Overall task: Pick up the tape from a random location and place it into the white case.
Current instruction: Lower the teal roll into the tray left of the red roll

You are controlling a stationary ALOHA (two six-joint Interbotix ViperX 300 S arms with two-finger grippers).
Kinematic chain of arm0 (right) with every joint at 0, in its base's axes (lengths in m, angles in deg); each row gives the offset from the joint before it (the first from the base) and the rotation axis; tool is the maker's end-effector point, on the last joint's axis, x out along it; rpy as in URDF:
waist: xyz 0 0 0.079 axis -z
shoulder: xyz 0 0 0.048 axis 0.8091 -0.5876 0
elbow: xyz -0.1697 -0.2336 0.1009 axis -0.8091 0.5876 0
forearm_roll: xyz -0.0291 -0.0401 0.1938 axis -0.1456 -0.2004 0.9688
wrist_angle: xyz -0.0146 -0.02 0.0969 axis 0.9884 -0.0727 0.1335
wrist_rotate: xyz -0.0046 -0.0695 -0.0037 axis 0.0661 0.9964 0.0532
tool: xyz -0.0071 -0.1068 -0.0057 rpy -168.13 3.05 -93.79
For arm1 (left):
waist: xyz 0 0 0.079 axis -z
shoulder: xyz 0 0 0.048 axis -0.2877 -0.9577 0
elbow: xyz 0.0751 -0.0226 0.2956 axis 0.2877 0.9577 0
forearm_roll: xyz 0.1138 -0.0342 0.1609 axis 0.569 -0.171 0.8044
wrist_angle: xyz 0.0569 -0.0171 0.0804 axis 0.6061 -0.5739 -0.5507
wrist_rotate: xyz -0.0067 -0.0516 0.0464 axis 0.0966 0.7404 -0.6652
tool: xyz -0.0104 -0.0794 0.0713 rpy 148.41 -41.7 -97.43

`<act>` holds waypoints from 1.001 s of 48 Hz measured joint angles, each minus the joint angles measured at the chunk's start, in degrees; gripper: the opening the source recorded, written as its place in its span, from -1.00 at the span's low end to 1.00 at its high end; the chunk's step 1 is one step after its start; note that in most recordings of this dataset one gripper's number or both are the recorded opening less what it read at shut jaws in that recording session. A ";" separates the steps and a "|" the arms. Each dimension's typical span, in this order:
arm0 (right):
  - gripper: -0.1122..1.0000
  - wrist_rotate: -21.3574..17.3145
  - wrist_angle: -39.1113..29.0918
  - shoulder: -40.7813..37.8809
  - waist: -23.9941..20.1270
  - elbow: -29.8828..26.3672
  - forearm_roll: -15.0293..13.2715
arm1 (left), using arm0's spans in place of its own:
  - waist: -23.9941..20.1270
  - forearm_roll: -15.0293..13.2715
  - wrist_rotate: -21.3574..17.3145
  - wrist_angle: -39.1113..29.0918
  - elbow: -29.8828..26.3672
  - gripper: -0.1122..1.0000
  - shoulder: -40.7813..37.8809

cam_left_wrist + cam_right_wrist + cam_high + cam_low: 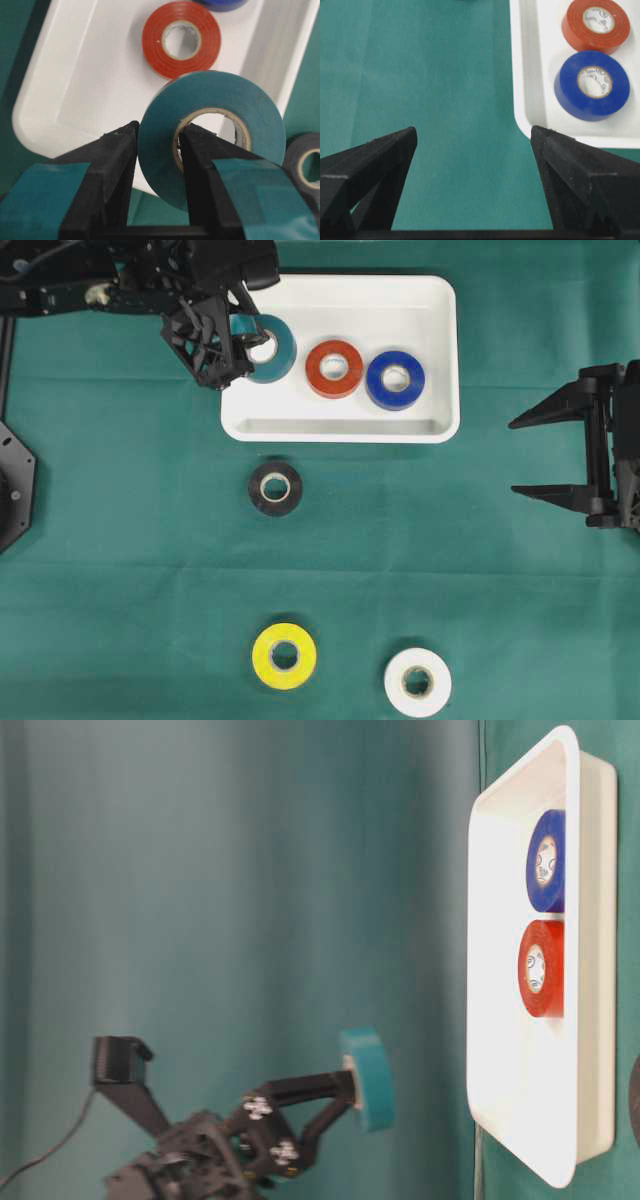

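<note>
My left gripper [243, 345] is shut on a teal tape roll [274, 350], one finger outside its wall and one inside its core. It holds the roll in the air over the left end of the white case [430, 300]. In the left wrist view the teal tape [210, 145] hangs above the case's lower-right corner, with my left gripper [159, 142] pinching its wall. From table level the teal tape [367, 1078] stands clear of the case [590, 1050]. My right gripper [530, 455] is open and empty at the right edge; the right wrist view shows my right gripper [474, 137] over bare cloth.
A red roll [334, 368] and a blue roll [395, 380] lie flat in the case. On the green cloth lie a black roll [275, 487], a yellow roll [284, 655] and a white roll [417, 682].
</note>
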State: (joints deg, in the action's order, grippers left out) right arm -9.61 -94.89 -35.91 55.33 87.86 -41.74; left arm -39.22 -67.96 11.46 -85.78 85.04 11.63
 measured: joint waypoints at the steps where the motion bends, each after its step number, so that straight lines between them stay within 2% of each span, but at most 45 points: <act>1: 0.76 -0.09 0.00 0.00 0.00 0.00 0.00 | -0.09 0.00 0.00 0.70 0.53 -0.41 -0.35; 11: 0.76 0.00 0.00 -0.35 0.00 0.00 0.09 | 0.00 0.09 0.09 8.35 5.45 -0.40 -5.10; 24: 0.76 0.00 0.00 -0.70 0.09 0.00 0.00 | -0.09 -0.09 0.26 15.29 6.59 -0.41 -10.20; 48: 0.76 0.00 0.00 -0.79 0.09 0.00 0.00 | -1.32 -0.09 -0.35 17.31 6.86 -0.40 -11.16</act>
State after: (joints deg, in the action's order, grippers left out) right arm -9.61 -94.89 -36.70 55.42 87.86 -41.74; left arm -40.54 -68.05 11.11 -68.47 91.90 0.47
